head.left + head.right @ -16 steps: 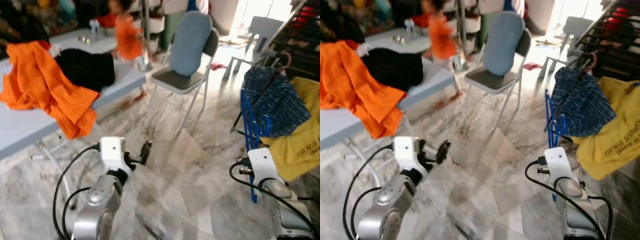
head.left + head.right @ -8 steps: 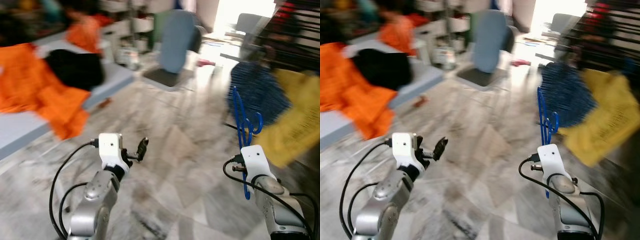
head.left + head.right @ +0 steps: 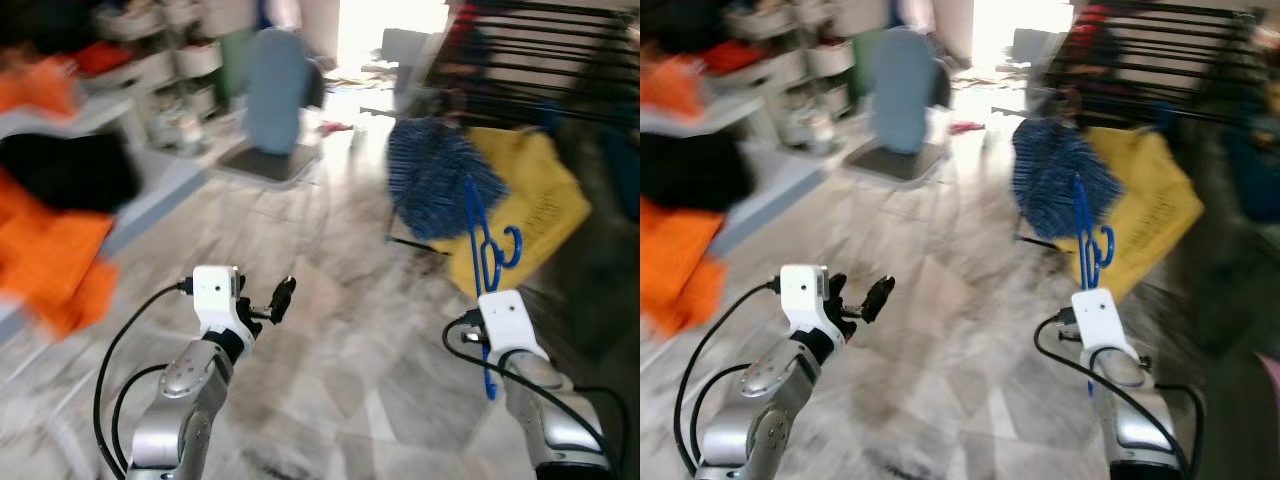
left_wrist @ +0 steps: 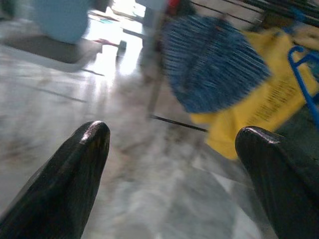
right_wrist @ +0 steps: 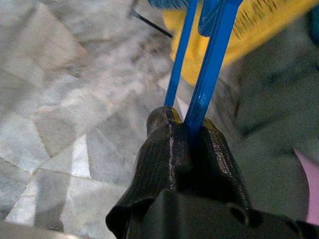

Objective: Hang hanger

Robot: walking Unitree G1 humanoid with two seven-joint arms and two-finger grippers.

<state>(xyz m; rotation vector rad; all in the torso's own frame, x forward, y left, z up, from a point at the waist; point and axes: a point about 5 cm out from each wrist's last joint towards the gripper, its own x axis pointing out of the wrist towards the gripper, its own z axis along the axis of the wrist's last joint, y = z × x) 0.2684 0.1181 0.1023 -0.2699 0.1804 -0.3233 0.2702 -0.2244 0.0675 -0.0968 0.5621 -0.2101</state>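
A blue plastic hanger [image 3: 487, 255] stands upright in front of my right arm, its hook at the level of the hanging clothes. My right gripper [image 5: 187, 122] is shut on the hanger's lower part [image 5: 212, 45]. The dark drying rack [image 3: 530, 40] lies ahead to the right, with a blue checked garment [image 3: 435, 175] and a yellow cloth [image 3: 530, 195] draped on it. My left gripper [image 3: 280, 298] is held out low over the marble floor, open with nothing between its fingers [image 4: 79, 169]. The picture is blurred.
A folding chair with a blue-grey cushion [image 3: 270, 110] stands ahead to the left. A table [image 3: 165, 175] at the far left carries orange [image 3: 50, 250] and black clothes [image 3: 60, 170]. Marble floor [image 3: 350, 330] stretches between me and the rack.
The camera has swung to the right: table and chair have slid left, the rack and hung clothes now sit nearer the middle. Both grippers keep their pose.
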